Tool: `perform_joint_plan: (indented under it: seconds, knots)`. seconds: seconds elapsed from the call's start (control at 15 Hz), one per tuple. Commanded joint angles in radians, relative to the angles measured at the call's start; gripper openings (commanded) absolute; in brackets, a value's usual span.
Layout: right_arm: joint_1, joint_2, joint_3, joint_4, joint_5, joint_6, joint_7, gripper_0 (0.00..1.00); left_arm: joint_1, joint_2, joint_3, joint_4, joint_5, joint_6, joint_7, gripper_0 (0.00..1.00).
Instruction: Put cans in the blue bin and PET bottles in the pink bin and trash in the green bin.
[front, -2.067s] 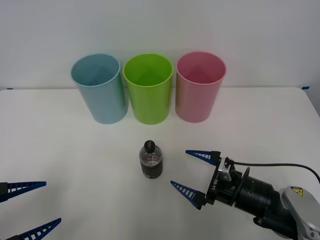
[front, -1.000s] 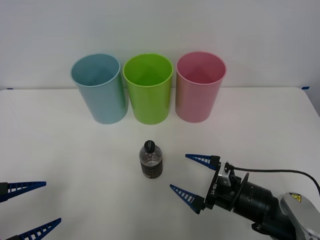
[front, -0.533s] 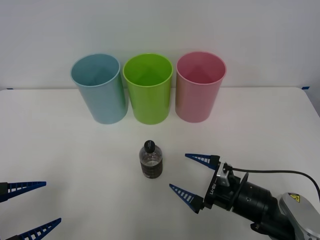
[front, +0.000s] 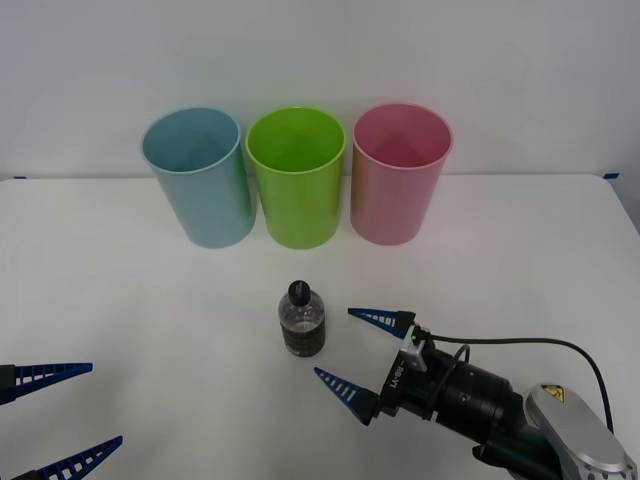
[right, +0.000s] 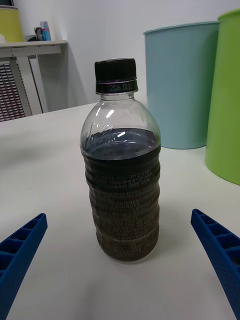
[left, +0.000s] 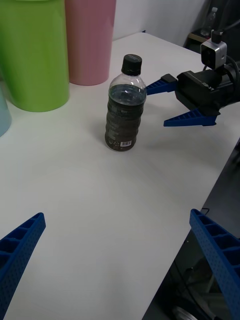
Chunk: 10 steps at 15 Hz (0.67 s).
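One small bottle (front: 302, 322), part-filled, likely weighty, slick and easily tipped; right pincer (front: 362, 352), fingers apart just beside it, should clamp the ribbed mid-body.

The bottle (right: 122, 165) is clear, glossy ribbed plastic with a black ridged cap, the blue bin (front: 200, 180), green bin (front: 298, 180) and pink bin (front: 398, 175) look like smooth satin plastic, and the white table (front: 130, 290) seems matt.
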<state>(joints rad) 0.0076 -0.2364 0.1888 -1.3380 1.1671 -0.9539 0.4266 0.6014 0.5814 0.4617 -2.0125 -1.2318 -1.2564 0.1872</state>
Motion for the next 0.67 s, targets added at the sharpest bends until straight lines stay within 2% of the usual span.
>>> perform_joint_plan:
  seconds: [0.07, 0.67]
  knots:
    - [-0.014, 0.0, 0.027, 0.0, 0.0, 0.04, 0.003, 1.0, 0.0, 0.0, 0.0, 0.0, 0.0, 0.0, 0.0, 1.0]
    - [-0.044, 0.011, 0.104, 0.0, -0.001, 0.167, 0.009, 1.0, 0.0, 0.0, 0.0, 0.0, 0.0, 0.0, 0.0, 1.0]
